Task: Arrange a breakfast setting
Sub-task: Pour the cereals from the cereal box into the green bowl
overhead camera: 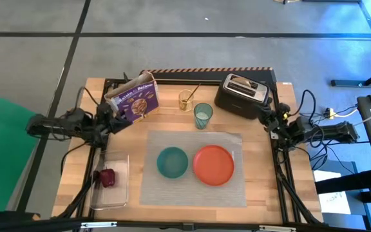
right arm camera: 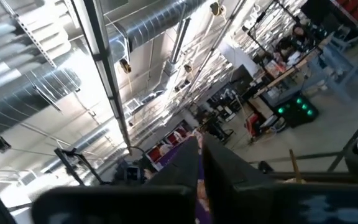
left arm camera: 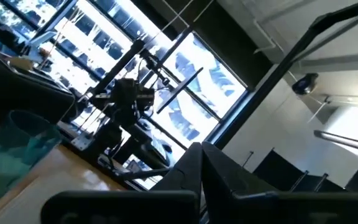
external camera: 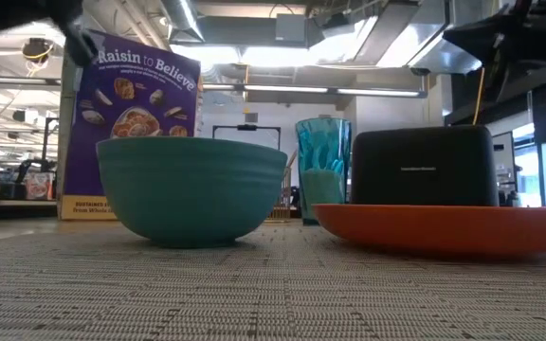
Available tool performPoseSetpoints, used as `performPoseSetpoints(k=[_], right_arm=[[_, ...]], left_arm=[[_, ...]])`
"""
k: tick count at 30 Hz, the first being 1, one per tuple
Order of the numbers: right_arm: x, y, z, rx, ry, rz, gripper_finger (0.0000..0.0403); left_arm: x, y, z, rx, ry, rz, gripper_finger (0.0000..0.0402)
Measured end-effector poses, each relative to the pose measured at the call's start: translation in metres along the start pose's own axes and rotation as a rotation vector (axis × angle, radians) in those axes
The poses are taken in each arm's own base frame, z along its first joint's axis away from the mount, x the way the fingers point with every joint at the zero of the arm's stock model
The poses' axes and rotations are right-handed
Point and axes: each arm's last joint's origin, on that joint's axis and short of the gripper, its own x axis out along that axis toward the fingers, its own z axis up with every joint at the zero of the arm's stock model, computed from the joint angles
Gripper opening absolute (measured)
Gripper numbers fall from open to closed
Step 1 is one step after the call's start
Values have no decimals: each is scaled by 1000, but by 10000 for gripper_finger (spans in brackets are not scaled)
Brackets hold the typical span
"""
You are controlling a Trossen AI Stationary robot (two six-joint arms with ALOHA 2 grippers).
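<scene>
Two arms moving above the tabletop edges. Left tool at the left edge, just beside the purple cereal box, fingers pressed together, closed on nothing. Clear tray at front left holding the small dark-red fruit. Grey placemat centred, carrying the teal bowl on its left half and the orange-red plate on its right, the two just beside each other. Small glass with a gold spoon leaning in it behind the mat, next to the translucent teal cup, upright, just off the mat's back edge. Black toaster at back right. Right tool at the right edge near the toaster, fingers together, closed, empty.
</scene>
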Motion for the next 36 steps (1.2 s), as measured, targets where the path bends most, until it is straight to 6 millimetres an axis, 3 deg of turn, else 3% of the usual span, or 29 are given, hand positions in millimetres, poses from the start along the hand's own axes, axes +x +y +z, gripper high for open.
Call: performPoseSetpoints(k=[8,13,19,23,29,36], right_arm=[[17,22,24,-98,-76,-70,139],[26,32,37,-152,-133,-181,208],[35,39,35,-176,-99,-156,237],[42,38,25,-168,-58,-172,238],[49,37,10,-121,1,-173,238],[56,34,-5,-134,58,-194,238]], left_arm=[[27,-51,60,78,-128,90,0],[30,-86,97,122,-212,13,0],[20,-112,125,310,-256,-93,0],[24,-116,131,446,-193,27,6],[36,-112,133,579,50,370,73],[29,-113,145,682,102,733,194]])
